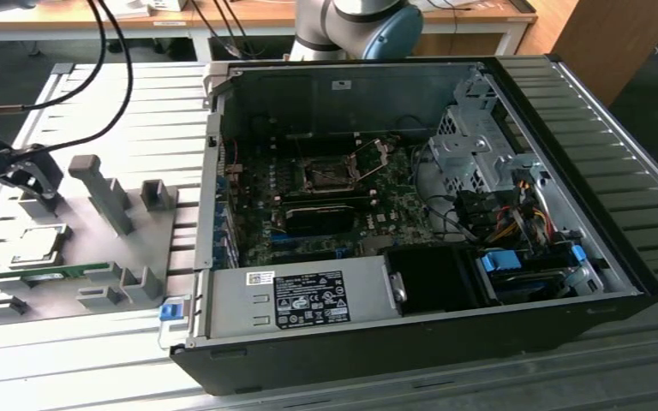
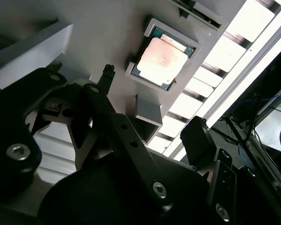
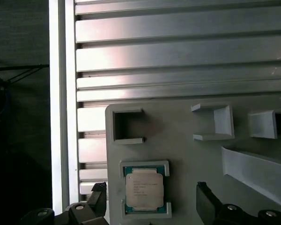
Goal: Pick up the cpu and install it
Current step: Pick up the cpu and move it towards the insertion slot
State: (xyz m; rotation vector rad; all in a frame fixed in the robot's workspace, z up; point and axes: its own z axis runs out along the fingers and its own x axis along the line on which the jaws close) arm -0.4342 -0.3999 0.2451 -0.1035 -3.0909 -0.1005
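1. Landmark: grey holder plate [image 1: 89,257] lying flat on the slatted metal worktop [image 1: 603,111].
2. The cpu [image 1: 38,242] sits flat in a square framed pocket of the plate, at the exterior view's left part of it. Its shiny lid faces up and a thin green rim shows round it in both wrist views [image 3: 144,189] [image 2: 161,58].
3. The tool [image 1: 34,190] hangs over the plate, above the cpu pocket.
4. Tool state: spread. In the first wrist view the two dark fingers [image 3: 97,199] stand one on each side of the cpu, apart from it, gripping nothing.
5. The second wrist view shows the tool [image 2: 152,98] clear of the chip, with plate surface between fingertips and pocket.
6. A green memory stick [image 1: 49,274] lies on the plate, just beside the cpu pocket.
7. Also on the plate: U-shaped brackets [image 3: 126,126] near the cpu pocket, and a tall upright post [image 1: 106,193].
8. An open computer case [image 1: 558,171] stands just beside the plate, on the exterior view's right of it.
9. The socket [image 1: 331,175] is inside the case, well apart from the plate, with its metal frame raised.
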